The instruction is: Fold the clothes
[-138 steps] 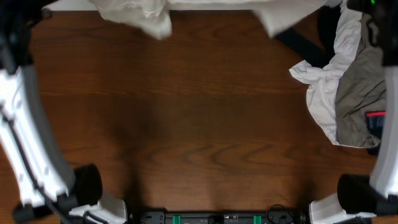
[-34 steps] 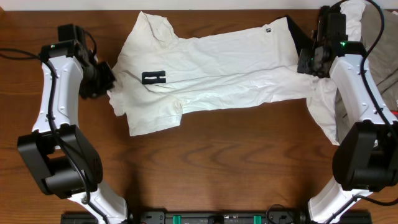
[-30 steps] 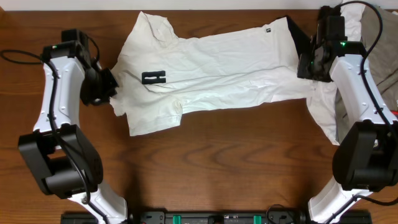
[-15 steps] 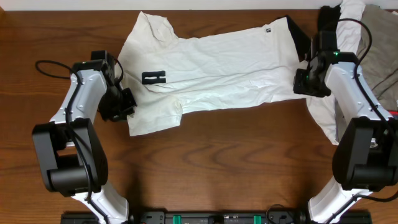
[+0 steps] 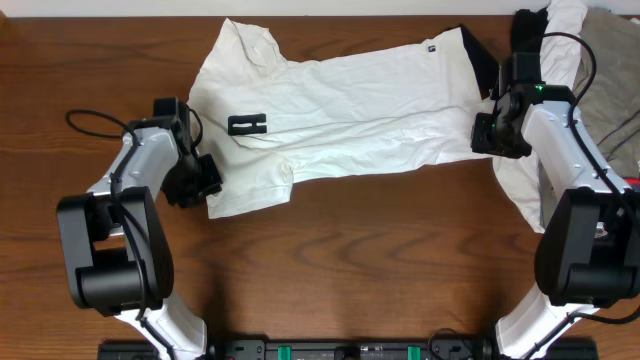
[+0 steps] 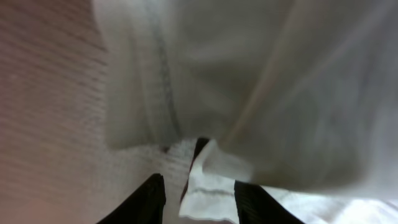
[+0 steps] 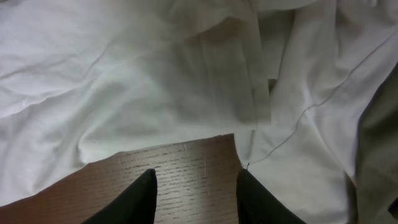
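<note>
Though wrinkled, thin white shirt (image 5: 350, 110) flat on grained wooden table (image 5: 350, 260)

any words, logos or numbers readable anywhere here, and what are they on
No text can be read in any view.
black mark on the chest of the white shirt: a blocky logo shape, too small to make out as letters.
small dark tag near the shirt's far edge: too small to read.
Both wrist views: only plain cloth and wood, no print.
</note>
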